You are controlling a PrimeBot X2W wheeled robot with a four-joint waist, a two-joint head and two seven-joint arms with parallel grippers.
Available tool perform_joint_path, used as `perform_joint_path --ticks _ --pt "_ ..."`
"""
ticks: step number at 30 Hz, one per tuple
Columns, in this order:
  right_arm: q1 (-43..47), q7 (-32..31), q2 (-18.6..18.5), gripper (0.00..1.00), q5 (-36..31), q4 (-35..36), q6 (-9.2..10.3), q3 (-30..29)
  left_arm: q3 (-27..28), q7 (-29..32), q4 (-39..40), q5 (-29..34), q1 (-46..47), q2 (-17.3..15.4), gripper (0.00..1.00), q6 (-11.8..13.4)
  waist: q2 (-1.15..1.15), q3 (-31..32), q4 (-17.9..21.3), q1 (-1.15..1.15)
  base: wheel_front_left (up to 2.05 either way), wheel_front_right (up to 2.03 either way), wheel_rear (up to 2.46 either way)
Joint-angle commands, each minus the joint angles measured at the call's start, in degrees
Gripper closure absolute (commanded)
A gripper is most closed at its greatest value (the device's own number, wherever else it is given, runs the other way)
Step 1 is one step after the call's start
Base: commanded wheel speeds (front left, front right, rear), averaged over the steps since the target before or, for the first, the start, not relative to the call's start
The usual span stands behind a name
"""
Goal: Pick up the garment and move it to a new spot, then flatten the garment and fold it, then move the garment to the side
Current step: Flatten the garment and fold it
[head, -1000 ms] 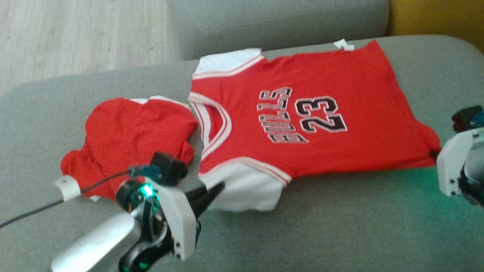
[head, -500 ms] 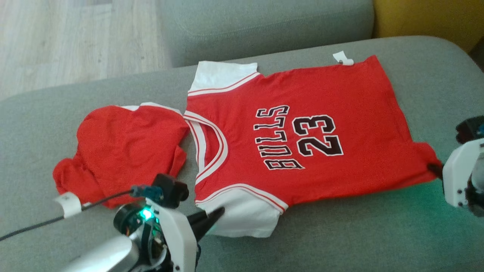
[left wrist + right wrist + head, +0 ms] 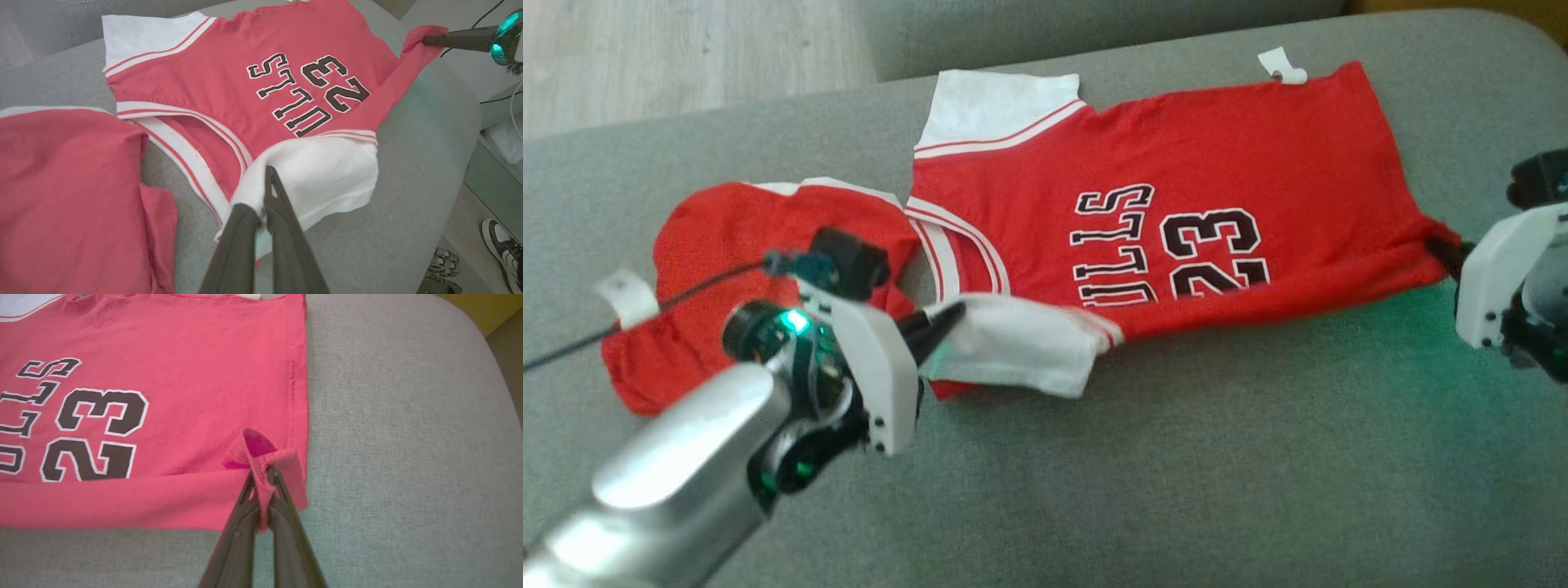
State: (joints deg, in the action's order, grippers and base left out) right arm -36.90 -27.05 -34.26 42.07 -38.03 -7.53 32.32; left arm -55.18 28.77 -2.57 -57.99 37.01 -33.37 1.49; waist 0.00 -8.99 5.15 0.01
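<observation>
Nearest, the left gripper (image 3: 953, 312) is pressed together on the jersey's (image 3: 1176, 147) near white sleeve (image 3: 1021, 347), pinching its edge; in the left wrist view the white cloth bunches between the two dark fingers (image 3: 282, 212); at the robot's right the right gripper (image 3: 1441, 245) is likewise closed on cloth, nipping the near hem corner (image 3: 282, 461), which puckers up around its tips; between the two grips the jersey's near edge is raised and turned over, covering the lower part of the lettering (image 3: 1168, 245); the jersey lies on a grey cushion (image 3: 1176, 457), front up, collar toward the robot's left and hem toward its right; just beside the collar, partly behind the left wrist, lies a second red cloth (image 3: 719, 229), crumpled; farther off, the other white sleeve (image 3: 996, 102) lies flat, and a small white tag (image 3: 1282, 65) sticks out at the far hem corner; beyond the cushion is pale wooden floor (image 3: 645, 49); the left wrist view catches a shoe (image 3: 500, 243) down beside the cushion.
</observation>
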Motion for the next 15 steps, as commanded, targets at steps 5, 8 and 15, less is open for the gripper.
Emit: perform_joint_path --ticks 5,8,15 --pt "-3.91 2.66 1.20 1.00 -2.77 -2.18 0.04 -0.88 2.86 1.95 -3.79 -0.28 6.99 0.34 1.00 -1.89 0.00 -1.79 0.42 -0.01 0.00 0.00 0.00" --pt "-5.02 3.63 2.01 1.00 -3.63 -3.60 0.04 -0.91 2.68 2.31 -5.71 -0.11 8.19 1.11 1.00 -2.38 0.00 -2.30 0.47 -0.01 0.00 0.00 0.00" --pt "-8.16 6.37 3.98 1.00 -4.98 -7.38 0.04 -0.01 2.88 2.30 -12.69 -0.12 11.43 4.41 1.00 -2.75 0.00 -4.35 0.73 -0.01 0.00 0.00 0.00"
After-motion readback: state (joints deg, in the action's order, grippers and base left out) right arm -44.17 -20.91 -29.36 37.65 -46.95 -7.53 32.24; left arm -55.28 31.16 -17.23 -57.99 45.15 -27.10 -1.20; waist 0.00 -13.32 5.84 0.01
